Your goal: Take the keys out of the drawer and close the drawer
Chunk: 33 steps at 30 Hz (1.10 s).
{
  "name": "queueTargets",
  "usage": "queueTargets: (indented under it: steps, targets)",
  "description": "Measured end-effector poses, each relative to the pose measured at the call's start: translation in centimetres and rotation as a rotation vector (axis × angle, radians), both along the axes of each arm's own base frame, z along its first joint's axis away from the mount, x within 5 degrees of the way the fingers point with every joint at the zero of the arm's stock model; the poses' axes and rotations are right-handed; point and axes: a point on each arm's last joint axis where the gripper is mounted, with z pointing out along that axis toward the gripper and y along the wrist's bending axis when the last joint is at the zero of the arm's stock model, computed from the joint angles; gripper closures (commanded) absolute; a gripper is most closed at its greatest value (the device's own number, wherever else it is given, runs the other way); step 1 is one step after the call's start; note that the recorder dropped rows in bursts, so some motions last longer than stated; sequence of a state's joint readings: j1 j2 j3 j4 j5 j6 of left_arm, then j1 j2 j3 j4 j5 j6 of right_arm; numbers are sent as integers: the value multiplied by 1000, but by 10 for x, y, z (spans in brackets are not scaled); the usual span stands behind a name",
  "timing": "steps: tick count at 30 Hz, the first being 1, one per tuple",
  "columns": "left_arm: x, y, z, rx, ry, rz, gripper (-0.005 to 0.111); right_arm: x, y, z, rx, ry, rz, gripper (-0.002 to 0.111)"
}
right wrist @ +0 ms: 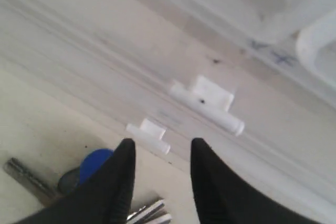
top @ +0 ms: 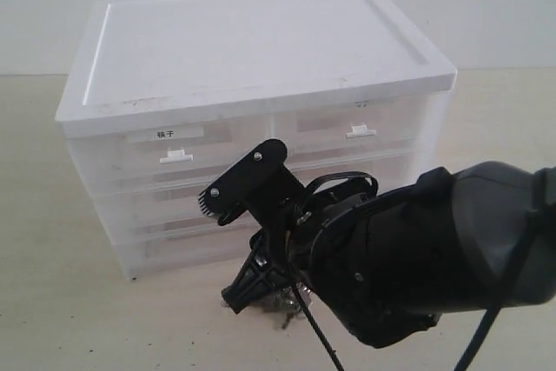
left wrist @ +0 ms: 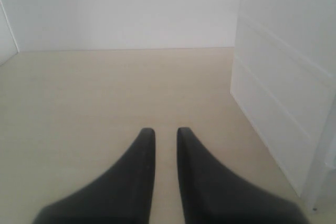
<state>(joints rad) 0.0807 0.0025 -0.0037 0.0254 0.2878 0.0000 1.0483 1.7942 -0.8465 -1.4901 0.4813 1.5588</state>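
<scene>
**Keys lying on the table, right gripper hovering open before the drawer fronts**

The keys [right wrist: 92, 167] are lying on the table [top: 52, 301] just in front of the white drawer cabinet [top: 252, 41], outside any drawer. In the right wrist view their round blue tag [right wrist: 100, 158] is showing beside a dark oval piece, with silver blades sticking out near the fingers. In the exterior view only a small silvery glint of them [top: 282, 306] is peeking out beneath the black right arm [top: 434, 249].

The right gripper [right wrist: 163, 141] is hanging above the keys and pointing at the cabinet front. Its fingers are standing apart and gripping nothing. Two small white handles are showing beyond the fingertips. The farther one [right wrist: 207, 100] is sitting clear of both fingers, and the nearer one [right wrist: 148, 132] is lying just past the tips.

The drawer [top: 156, 202] of the middle tier is looking level with the fronts above and below it, though the arm is covering its centre.

The left gripper [left wrist: 165, 129] is resting off to the side of the cabinet, over bare table. Its fingers are drawn almost together with only a thin slit between them, and they are clasping nothing.
</scene>
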Motion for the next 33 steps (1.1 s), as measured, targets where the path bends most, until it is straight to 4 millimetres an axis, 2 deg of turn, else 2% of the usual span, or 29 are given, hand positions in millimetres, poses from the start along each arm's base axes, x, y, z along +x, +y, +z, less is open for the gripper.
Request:
queueTargets:
  steps: [2,4,5,6,12,15,18,25,33]
  targets:
    - [0,0,0,0,0,0,92,0,-1,1,4,1,-12,70]
    - [0,0,0,0,0,0,92,-1,-3,9,30,2,-40,85]
    - [0,0,0,0,0,0,92,-2,-5,17,45,-3,-45,100]
    - [0,0,0,0,0,0,92,-4,-9,34,76,-12,-51,108]
    - [0,0,0,0,0,0,92,-29,-44,119,219,-51,-8,108]
    - [0,0,0,0,0,0,92,-48,-75,163,317,-92,-4,108]
    - [0,0,0,0,0,0,92,-61,-99,188,383,-129,-8,108]
    - [0,0,0,0,0,0,92,-98,-162,233,568,-219,-1,108]
    - [0,0,0,0,0,0,92,-140,-232,255,744,-322,26,108]
